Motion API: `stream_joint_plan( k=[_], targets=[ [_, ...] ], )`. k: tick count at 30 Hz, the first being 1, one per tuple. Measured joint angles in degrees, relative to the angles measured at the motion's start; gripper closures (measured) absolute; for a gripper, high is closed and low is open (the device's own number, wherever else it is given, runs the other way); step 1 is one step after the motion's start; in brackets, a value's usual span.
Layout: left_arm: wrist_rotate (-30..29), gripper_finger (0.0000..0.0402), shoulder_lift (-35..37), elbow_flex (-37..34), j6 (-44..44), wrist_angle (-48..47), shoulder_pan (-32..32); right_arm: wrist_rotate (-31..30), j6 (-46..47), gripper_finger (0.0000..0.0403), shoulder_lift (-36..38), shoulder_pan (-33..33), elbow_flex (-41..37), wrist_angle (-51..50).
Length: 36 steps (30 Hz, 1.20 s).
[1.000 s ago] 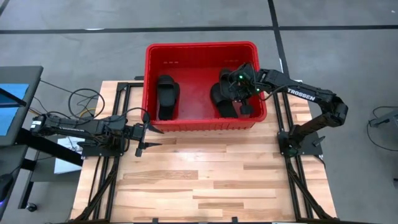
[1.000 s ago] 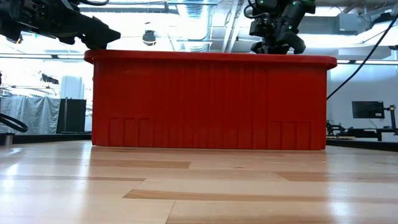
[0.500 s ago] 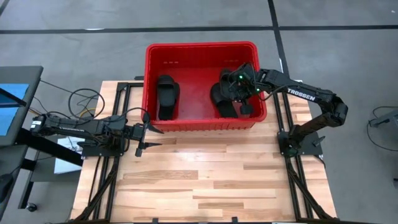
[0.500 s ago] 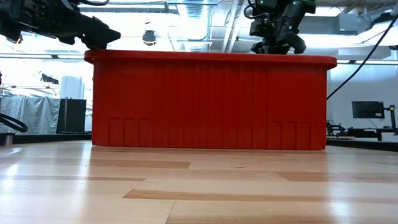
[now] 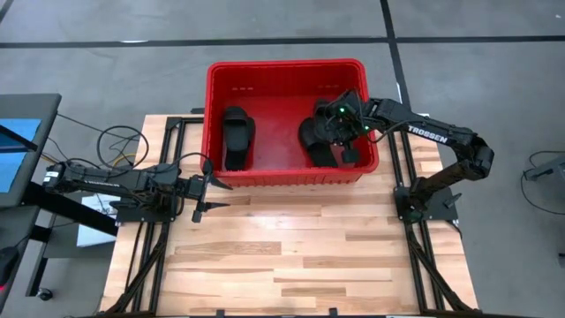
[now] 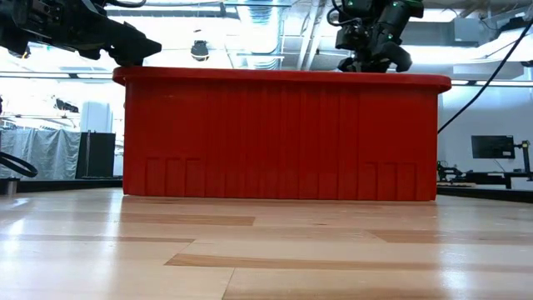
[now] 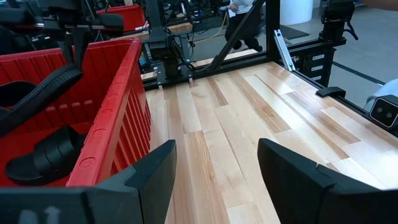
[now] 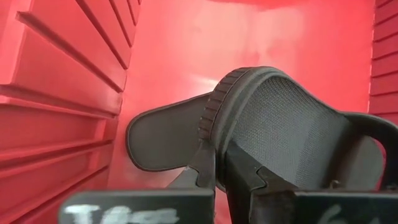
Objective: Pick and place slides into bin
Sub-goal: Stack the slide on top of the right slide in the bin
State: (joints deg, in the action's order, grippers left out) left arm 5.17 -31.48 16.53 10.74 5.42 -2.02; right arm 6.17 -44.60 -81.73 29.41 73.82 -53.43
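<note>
The red bin [image 5: 287, 71] stands at the table's far middle. One black slide [image 5: 237, 137] lies flat on the left of the bin's floor, and at least one more [image 5: 313, 146] lies at the right. Above that one, my right gripper [image 5: 339, 119] is shut on another slide [image 8: 292, 124], inside the bin's right end and just above the rim in the low view [image 6: 371, 42]. My left gripper [image 5: 207, 190] waits open over the table, off the bin's near left corner, fingers level [image 7: 214, 168]. My right gripper pinches the rim of the slide's sole [image 8: 214, 115] between its two fingers, at one rounded end. The fingers slant down from the table's right side. The slide [image 7: 37, 93] hangs tilted over the slide [image 7: 50, 155] lying on the bin floor.
The bin's near wall [image 6: 283, 137] and thick rim rise between the bare wooden table top [image 5: 291, 247] and the slides. Black frame rails [image 5: 415, 256] run along both table sides. Cables [image 5: 115, 141] lie off the far left corner.
</note>
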Motion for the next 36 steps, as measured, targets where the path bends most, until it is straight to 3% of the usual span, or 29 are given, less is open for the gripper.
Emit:
stream_joint_plan(
  k=[15, 36],
  targets=[
    [0.02, 0.0183, -0.02, -0.02, 0.0, -0.01, 0.02, 0.28, -1.63, 0.0403, 0.0, 7.08, -0.02, -3.63],
    [0.02, 0.0183, 0.0, -0.02, 0.0, -0.01, 0.0, 4.61, -5.43, 0.0403, 0.0, 4.15, -0.02, -6.38]
  ],
)
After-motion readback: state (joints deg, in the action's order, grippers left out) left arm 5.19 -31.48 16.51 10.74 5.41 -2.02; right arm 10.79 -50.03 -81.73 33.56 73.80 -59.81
